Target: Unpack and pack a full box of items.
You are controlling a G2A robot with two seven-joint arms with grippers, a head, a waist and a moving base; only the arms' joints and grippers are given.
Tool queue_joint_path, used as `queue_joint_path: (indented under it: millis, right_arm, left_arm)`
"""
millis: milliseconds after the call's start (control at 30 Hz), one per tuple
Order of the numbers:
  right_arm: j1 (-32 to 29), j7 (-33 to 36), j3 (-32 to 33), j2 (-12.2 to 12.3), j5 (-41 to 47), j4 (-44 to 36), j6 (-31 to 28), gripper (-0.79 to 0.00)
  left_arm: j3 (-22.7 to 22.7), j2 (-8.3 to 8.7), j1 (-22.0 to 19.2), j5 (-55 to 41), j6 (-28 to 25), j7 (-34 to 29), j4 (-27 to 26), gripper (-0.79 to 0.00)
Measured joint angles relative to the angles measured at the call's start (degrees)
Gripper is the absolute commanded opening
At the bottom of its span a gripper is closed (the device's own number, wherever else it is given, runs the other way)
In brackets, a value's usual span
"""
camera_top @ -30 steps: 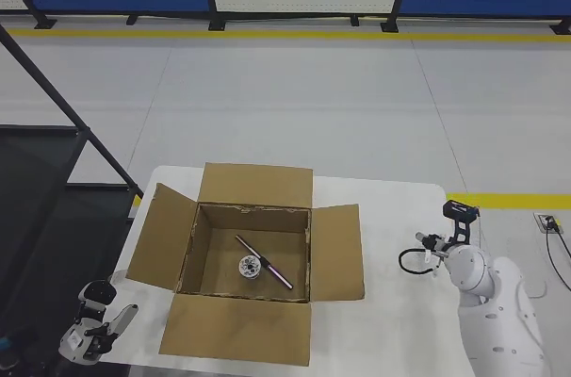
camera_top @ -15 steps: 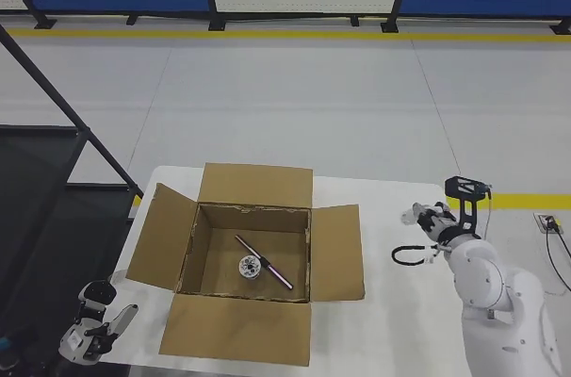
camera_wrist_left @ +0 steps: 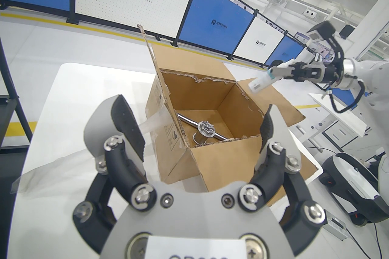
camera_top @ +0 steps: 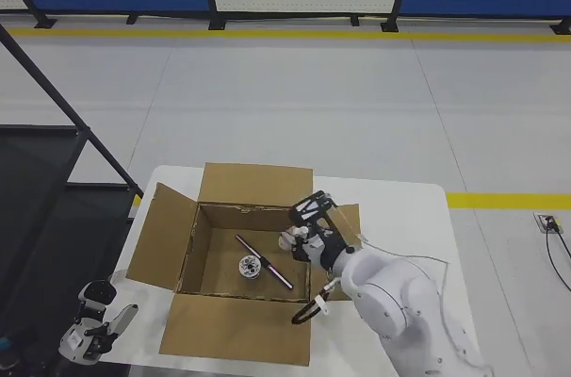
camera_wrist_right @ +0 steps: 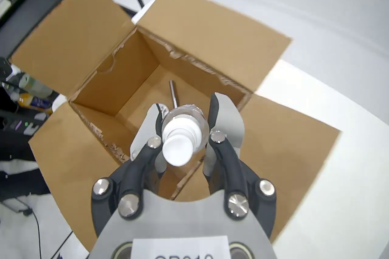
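The right gripper (camera_top: 298,236), carrying a bottle (camera_wrist_right: 181,135), has swung from the frame's right edge to above the box (camera_top: 252,185), near the centre.

The open cardboard box (camera_top: 257,184) has its flaps spread; a metal rod (camera_top: 265,262) and a round toothed part (camera_top: 251,269) lie on its floor. A white-capped bottle (camera_wrist_right: 181,138), clamped in the right gripper (camera_wrist_right: 185,110), hangs above the box's edge.

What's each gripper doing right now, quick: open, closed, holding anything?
Left gripper: open, holding nothing.
Right gripper: closed on a white-capped bottle, over the open cardboard box.
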Motion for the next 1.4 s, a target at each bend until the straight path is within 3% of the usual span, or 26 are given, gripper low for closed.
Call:
queue_joint_path:
  millis: [200, 567, 733, 833, 1133, 1267, 1400]
  right_arm:
    - [7.85, -2.55, -10.7, -2.93, -2.73, 15.88, 4.92, -0.785]
    - [15.84, -10.92, -17.61, -7.51, -3.07, 35.7, 11.06, -0.785]
    - [18.01, -11.71, -18.62, -9.15, -2.46, 41.06, 12.39, -0.496]
    - [18.5, -12.01, -18.57, -9.73, -2.11, 42.3, 12.47, -0.437]
    - [18.14, -11.06, -16.71, -10.17, -2.25, 42.11, 11.69, -0.379]
    - [17.04, -10.3, -15.25, -9.81, -3.17, 39.1, 11.28, -0.246]
    - [13.81, -8.89, -11.31, -8.56, -2.53, 30.73, 9.17, -0.114]
  left_arm:
    - [0.0, 0.0, 0.0, 0.0, 0.0, 0.0, 0.0, 0.0]
    - [0.0, 0.0, 0.0, 0.0, 0.0, 0.0, 0.0, 0.0]
    - [0.0, 0.0, 0.0, 0.0, 0.0, 0.0, 0.0, 0.0]
    - [0.0, 0.0, 0.0, 0.0, 0.0, 0.0, 0.0, 0.0]
    - [0.0, 0.0, 0.0, 0.0, 0.0, 0.0, 0.0, 0.0]
    - [0.0, 0.0, -0.01, 0.0, 0.01, 0.0, 0.0, 0.0]
    - [-0.08, -0.02, -0.7, -0.88, 2.74, -0.45, 0.12, 0.0]
